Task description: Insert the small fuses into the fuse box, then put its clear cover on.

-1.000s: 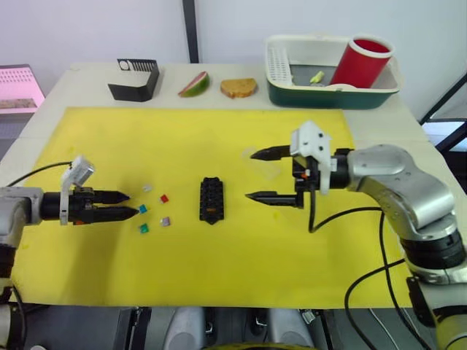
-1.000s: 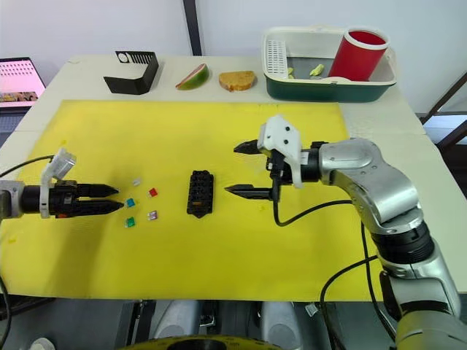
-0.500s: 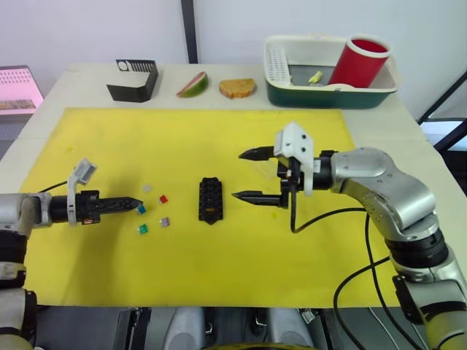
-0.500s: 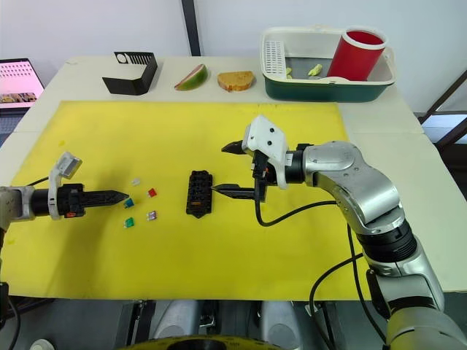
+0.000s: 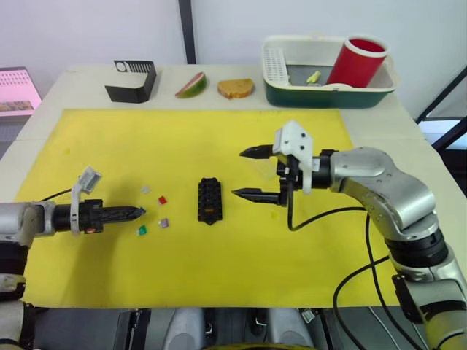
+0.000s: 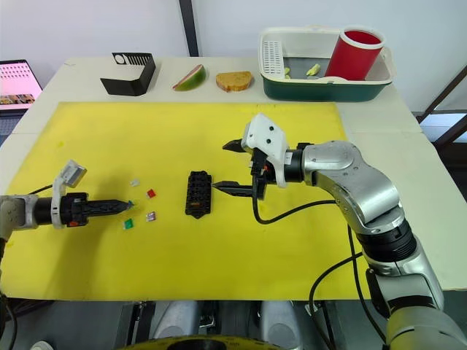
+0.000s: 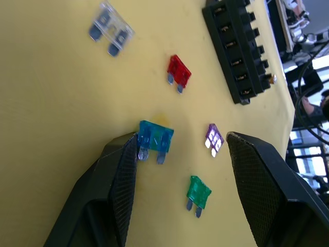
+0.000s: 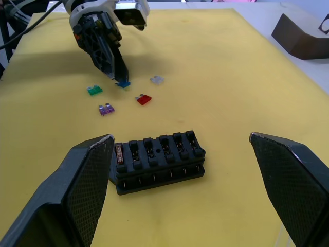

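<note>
A yellow mat [image 5: 241,138] covers the pale table [image 5: 87,80]; both arms' fingers are spread apart.

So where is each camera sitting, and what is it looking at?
Left eye and right eye views: on the head, looking down over the yellow mat; both arms show.
Left wrist view: on the left wrist, looking at the blue fuse touching one finger.
Right wrist view: on the right wrist, looking at the fuse box between wide-open fingers.
Shared: all show the fuse box and red fuse.
</note>
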